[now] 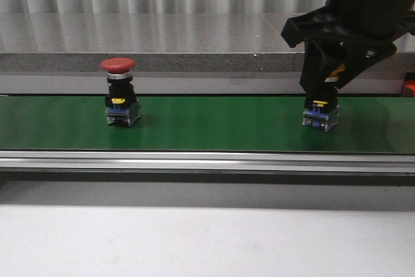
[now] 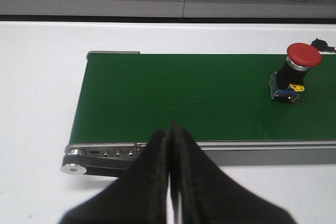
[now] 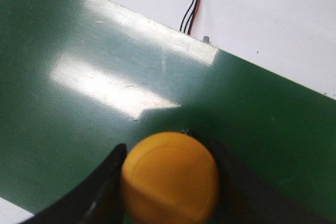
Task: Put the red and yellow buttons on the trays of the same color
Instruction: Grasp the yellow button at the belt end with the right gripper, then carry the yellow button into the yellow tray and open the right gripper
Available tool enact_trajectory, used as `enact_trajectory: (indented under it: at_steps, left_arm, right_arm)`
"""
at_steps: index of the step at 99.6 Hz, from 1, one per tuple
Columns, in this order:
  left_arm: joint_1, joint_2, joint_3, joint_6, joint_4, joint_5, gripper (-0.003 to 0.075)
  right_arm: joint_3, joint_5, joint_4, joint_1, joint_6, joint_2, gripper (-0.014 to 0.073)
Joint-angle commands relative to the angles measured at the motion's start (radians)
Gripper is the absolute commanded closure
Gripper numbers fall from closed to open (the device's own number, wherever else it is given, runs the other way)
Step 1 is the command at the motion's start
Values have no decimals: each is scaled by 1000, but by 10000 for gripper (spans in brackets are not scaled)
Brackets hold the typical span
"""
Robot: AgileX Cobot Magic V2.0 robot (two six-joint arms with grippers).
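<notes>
A red button (image 1: 118, 89) stands upright on the left part of the green belt (image 1: 214, 124); the left wrist view shows the red button (image 2: 299, 64) far from my left gripper (image 2: 170, 127), which is shut and empty over the belt's near rail. The yellow button (image 1: 320, 115) rests with its base on the belt at the right. My right gripper (image 1: 322, 85) reaches down over it. In the right wrist view the fingers press both sides of the yellow cap (image 3: 170, 179). The trays are out of view but for a corner of the red one at the right edge, behind the belt.
A metal rail (image 1: 194, 160) runs along the belt's front edge, with white table in front. Behind the belt rises a grey speckled ledge (image 1: 162, 37). Black and red wires (image 3: 191, 3) lie on the white surface beyond the belt's edge.
</notes>
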Motion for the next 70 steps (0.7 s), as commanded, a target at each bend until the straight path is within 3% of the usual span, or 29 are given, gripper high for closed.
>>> enact_trajectory:
  at_steps: [1, 14, 28, 45, 70]
  left_arm:
    - [-8, 1, -28, 1, -6, -70, 739]
    - [-8, 1, -28, 1, -6, -70, 739]
    - [-8, 1, -28, 1, -6, -70, 739]
    - [-8, 1, -28, 1, -6, -70, 739]
    - [-8, 1, -28, 1, -6, -70, 739]
  right_arm:
    - [-32, -34, 0, 0, 0, -67, 495]
    - [-32, 19, -2, -27, 14, -135, 495]
    - [-32, 142, -13, -136, 16, -224, 495]
    - [-24, 265, -29, -341, 22, -358, 498]
    - [11, 275, -48, -698, 48, -514, 498]
